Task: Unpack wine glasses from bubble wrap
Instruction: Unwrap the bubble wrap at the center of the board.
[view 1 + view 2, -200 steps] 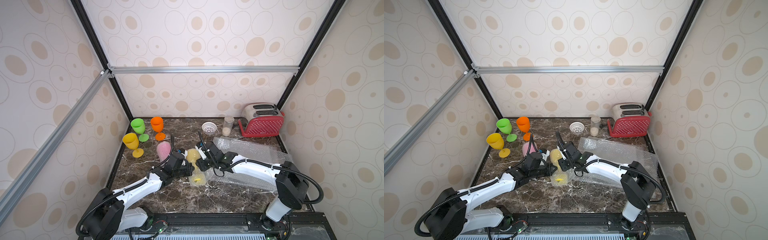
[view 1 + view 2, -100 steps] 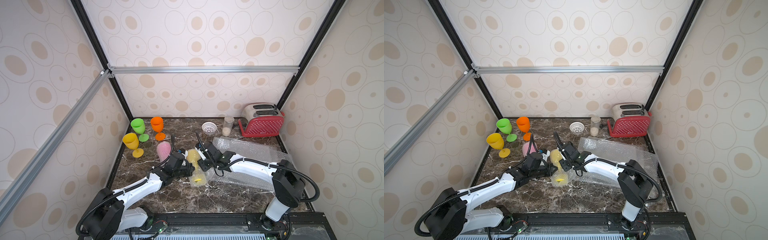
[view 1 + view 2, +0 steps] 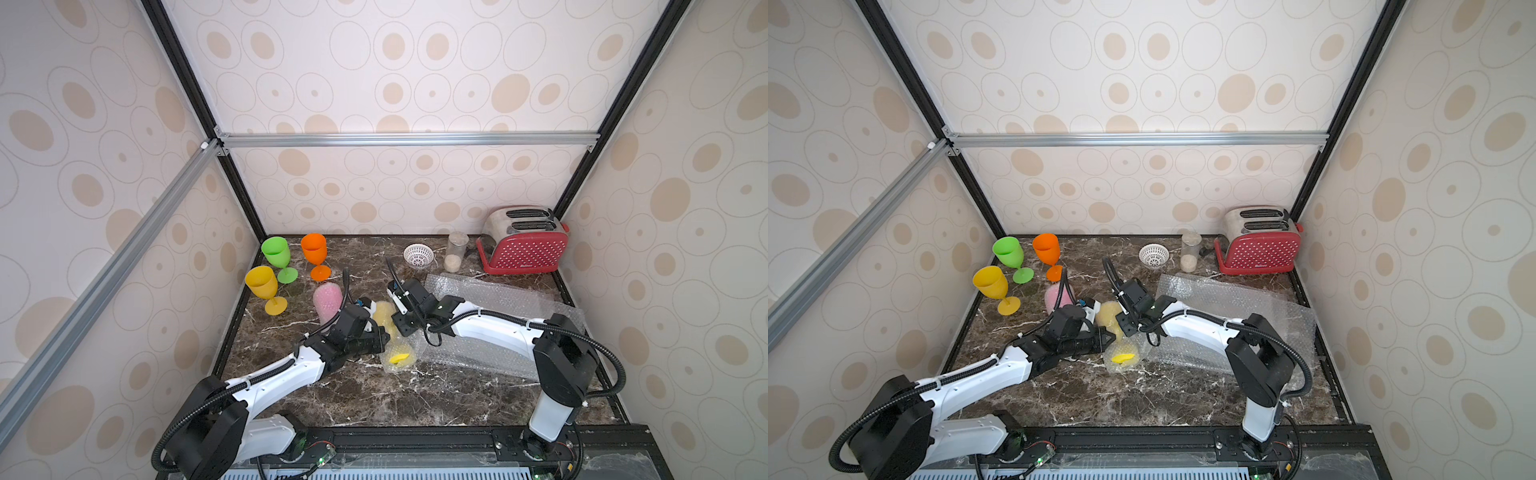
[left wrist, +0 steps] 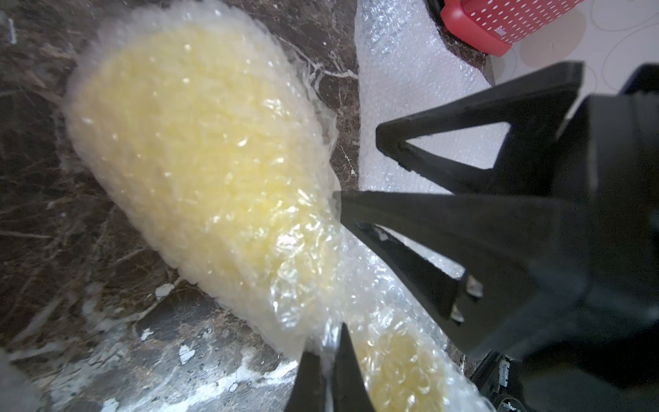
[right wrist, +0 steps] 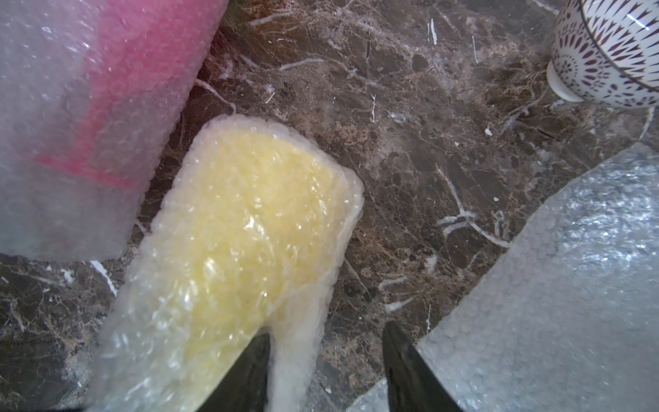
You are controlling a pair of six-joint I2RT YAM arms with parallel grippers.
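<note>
Clear bubble-wrap tube (image 5: 142, 339) holding yellow plastic stemmed goblet (image 5: 256, 214), above marble worktop (image 5: 445, 125); left pincer (image 4: 328, 344) clamped on its film; right pincer (image 5: 322, 342) apart.

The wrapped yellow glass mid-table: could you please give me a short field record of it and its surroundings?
wrapped yellow glass: held up over the table, inside its bubble wrap
left gripper: shut on the bubble wrap near the stem
right gripper: open, jaws apart beside the wrap
wrapped pink glass: next to it, not yet unwrapped
unwrapped: green glass, orange glass, yellow glass, upright, far left
loose sheets: flat, on the table's right side
</note>
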